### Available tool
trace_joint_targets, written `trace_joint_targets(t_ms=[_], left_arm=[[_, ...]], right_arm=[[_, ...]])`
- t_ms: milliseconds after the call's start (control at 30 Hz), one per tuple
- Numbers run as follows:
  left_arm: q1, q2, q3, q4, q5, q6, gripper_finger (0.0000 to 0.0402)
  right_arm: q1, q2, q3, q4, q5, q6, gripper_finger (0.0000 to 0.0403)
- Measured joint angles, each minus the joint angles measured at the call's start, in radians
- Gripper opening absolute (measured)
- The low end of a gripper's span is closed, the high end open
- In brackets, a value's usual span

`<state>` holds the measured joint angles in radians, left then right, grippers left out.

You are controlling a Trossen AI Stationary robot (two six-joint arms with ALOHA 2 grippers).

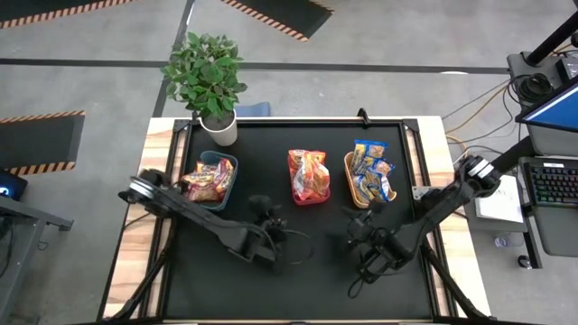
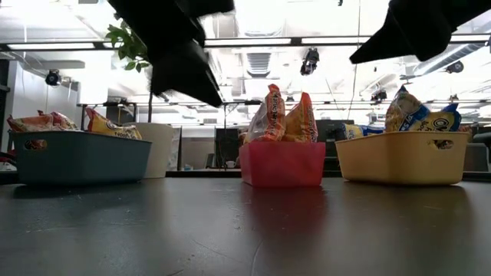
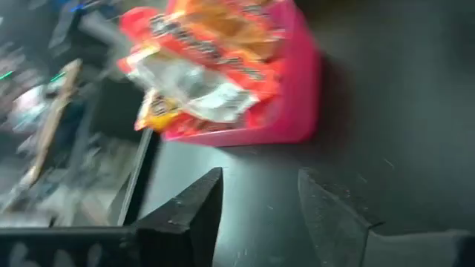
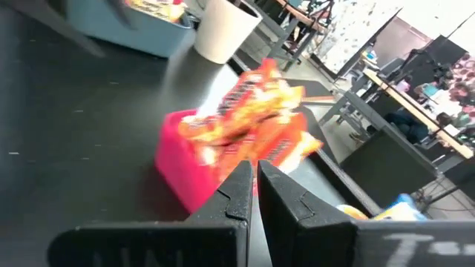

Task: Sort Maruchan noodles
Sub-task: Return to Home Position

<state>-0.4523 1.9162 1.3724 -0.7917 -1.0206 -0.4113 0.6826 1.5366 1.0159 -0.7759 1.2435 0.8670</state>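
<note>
The Maruchan noodles lie in three bins in a row across the far half of the black mat. Red-pink packets [image 1: 206, 179] fill the teal bin [image 1: 228, 162], orange packets [image 1: 310, 171] the red bin [image 1: 298, 197], and blue-and-yellow packets [image 1: 372, 167] the tan bin [image 1: 349, 185]. My left gripper [image 3: 260, 178] hovers open above the mat, near side of the red bin [image 3: 297, 96], with nothing between its fingers. My right gripper [image 4: 254, 167] is shut and holds nothing; it hangs above the mat on the near right, pointing at the red bin [image 4: 178, 159].
A potted plant [image 1: 209, 77] in a white pot stands at the mat's far left corner, behind the teal bin. Bare black mat [image 1: 307, 280] stretches across the near half of the table. Both arms hang above it in the low view, well off the surface.
</note>
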Motion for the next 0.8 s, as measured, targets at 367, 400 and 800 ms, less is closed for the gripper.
trace_joint_targets(t_ms=[367,400,800], left_arm=[[0.053,-0.539,-0.604,0.906,0.502,0.609,0.0038],[0.074,-0.594,-0.669,0.978,0.519,0.611,0.0028],[0.304,-1.108,-1.114,1.278,0.648,0.583,0.0001]], right_arm=[[-0.053,-0.303,-0.2,0.169,-0.086,-0.225,0.0012],[-0.063,-0.328,-0.228,0.25,-0.122,-0.293,0.0012],[-0.3,-0.614,-0.55,1.002,-0.679,-0.975,0.0012]])
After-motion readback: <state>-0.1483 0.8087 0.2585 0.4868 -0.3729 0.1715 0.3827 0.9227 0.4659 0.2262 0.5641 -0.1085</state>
